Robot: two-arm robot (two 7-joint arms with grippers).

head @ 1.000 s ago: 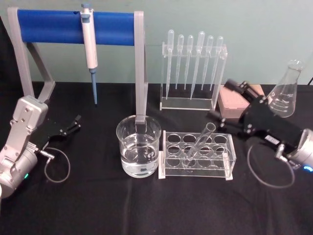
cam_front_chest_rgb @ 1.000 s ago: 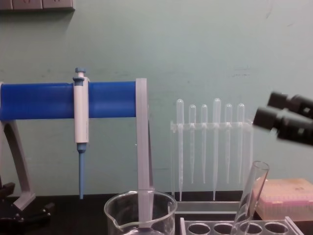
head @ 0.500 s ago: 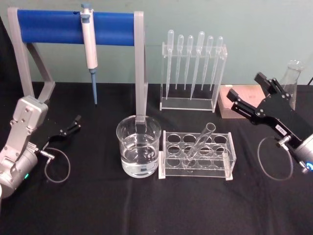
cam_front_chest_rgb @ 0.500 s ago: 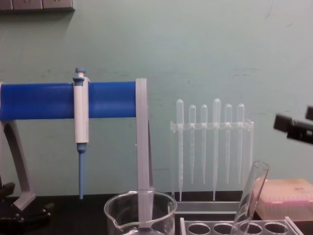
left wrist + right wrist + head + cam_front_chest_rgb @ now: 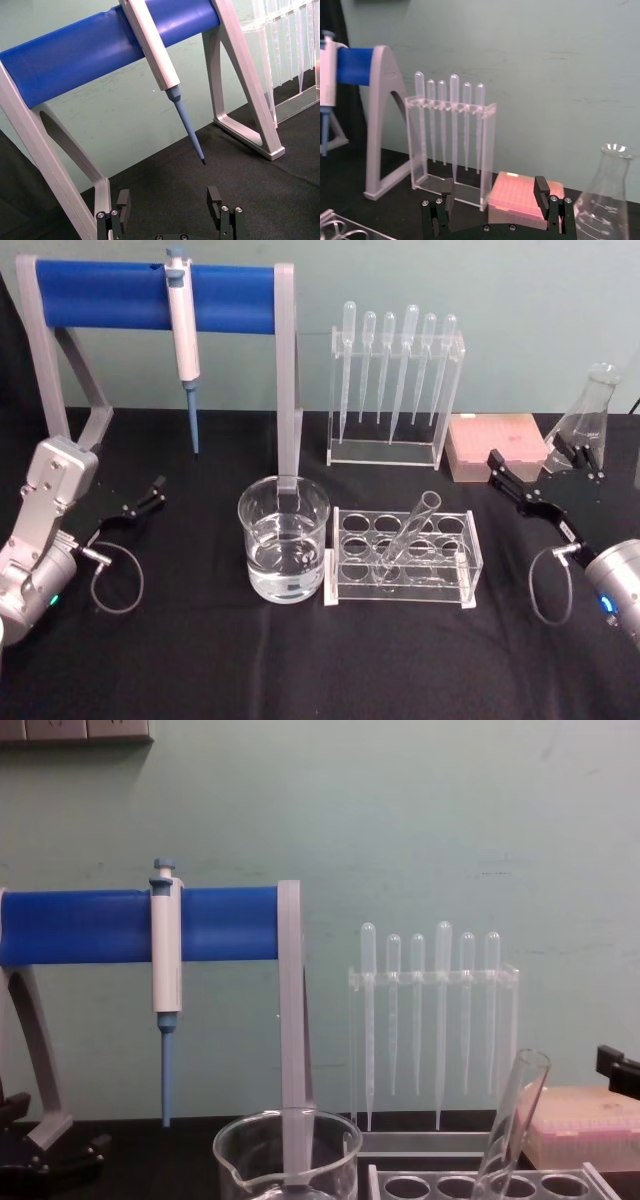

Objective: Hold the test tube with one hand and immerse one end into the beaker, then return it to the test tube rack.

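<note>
Right gripper (image 5: pixel 545 478): withdrawn over the last second from above the rack to 3 o'clock of it, low over the table near the pink tip box (image 5: pixel 497 445) and the conical flask (image 5: pixel 587 422); jaws wide apart, holding nothing.
Left gripper (image 5: pixel 145 502): parked at 9 o'clock of the beaker, unmoved; jaws apart, empty.
Test tube (image 5: pixel 408 534): seated in the clear rack (image 5: pixel 404 559), leaning with open rim toward 1 o'clock; no gripper touching it.
Beaker (image 5: pixel 283 550): just beside the rack at its 9 o'clock, partly filled with clear liquid, standing free.
Change: right arm pulled back and lowered; tube and beaker unchanged in place.
Meaning for task: tube resting in rack and hand retreating, judged consistent with the closing return phase.
Background: micropipette (image 5: pixel 182 335) hanging on the blue stand; pipettes (image 5: pixel 395 365) racked at 12 o'clock.
</note>
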